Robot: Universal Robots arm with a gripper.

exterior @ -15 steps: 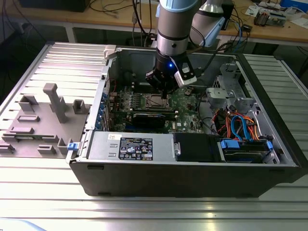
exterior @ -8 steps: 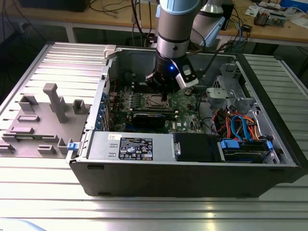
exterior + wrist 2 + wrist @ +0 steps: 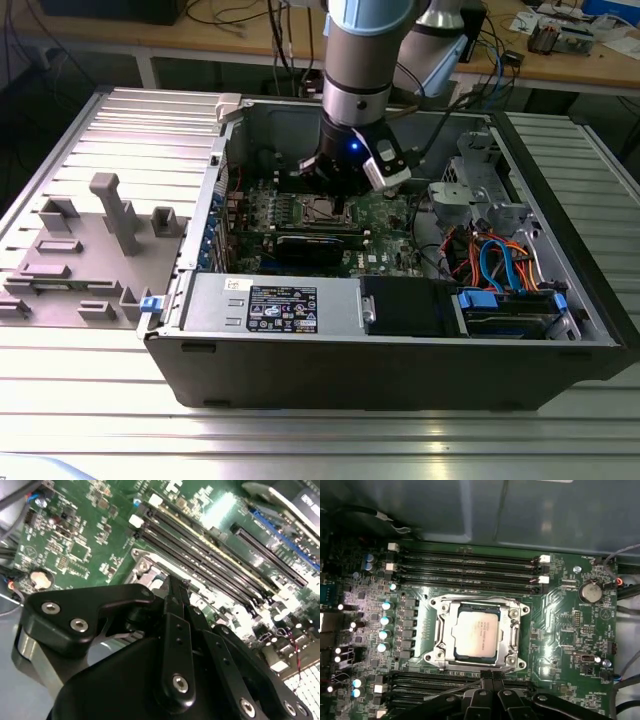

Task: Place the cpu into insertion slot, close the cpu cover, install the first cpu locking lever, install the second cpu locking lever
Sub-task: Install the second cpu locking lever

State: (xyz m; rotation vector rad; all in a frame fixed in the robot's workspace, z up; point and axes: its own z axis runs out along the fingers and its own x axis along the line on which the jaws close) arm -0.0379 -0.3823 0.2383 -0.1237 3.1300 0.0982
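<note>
Hovering gripper [image 3: 490, 677] at the insertion slot [image 3: 517, 630] edge.
Cpu [image 3: 476, 634] seated under the lowered cpu cover [image 3: 445, 630]; jaws clenched, grasping nothing.

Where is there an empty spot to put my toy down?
The ribbed metal table in front of the computer case is bare, and so is the strip at the exterior view's right of the case. Inside the case it is crowded: green board, cpu, cables. The grey fixture tray holds blocks.
</note>
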